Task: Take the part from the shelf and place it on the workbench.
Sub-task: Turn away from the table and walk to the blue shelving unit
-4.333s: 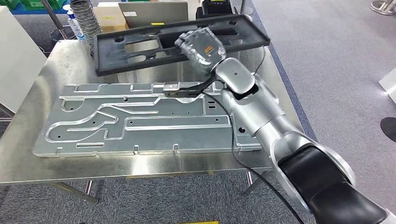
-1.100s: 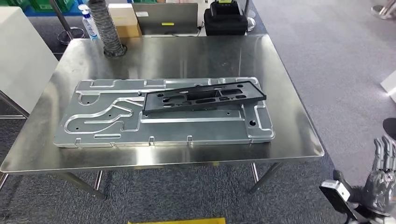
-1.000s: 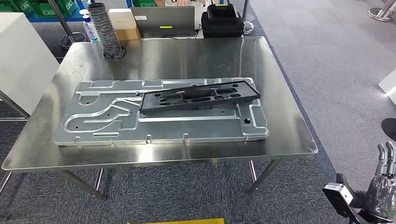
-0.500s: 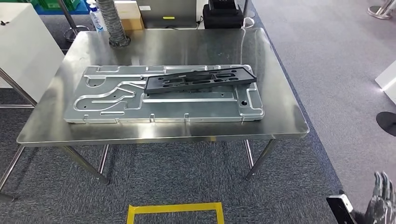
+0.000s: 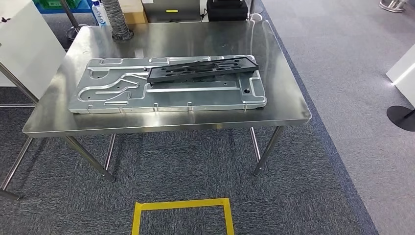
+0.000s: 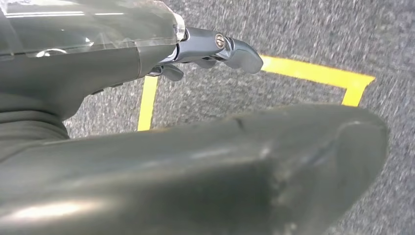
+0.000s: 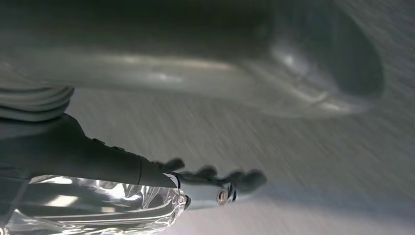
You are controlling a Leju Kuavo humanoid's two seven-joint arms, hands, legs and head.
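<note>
The long black part (image 5: 203,67) lies flat on a large silver machined plate (image 5: 166,90), along its far edge. The plate rests on the steel workbench (image 5: 286,105). No hand touches either one. In the left wrist view my left hand (image 6: 147,49) hangs over grey carpet and yellow floor tape (image 6: 313,73), its fingers (image 6: 235,49) stretched out and holding nothing. In the right wrist view my right hand (image 7: 122,191) hangs over blurred carpet, fingers (image 7: 215,176) extended, with nothing in it.
A grey corrugated hose (image 5: 116,19), a bottle (image 5: 98,11) and a black case (image 5: 226,7) stand at the workbench's far edge. A white cabinet (image 5: 19,46) is at the left. A yellow tape square (image 5: 181,215) marks the carpet in front. A black round base (image 5: 402,117) sits at the right.
The whole view has pulled back from the workbench, so the camera has moved. My right hand, earlier low at the right edge, has dropped out of the head view. The black part lies still.
</note>
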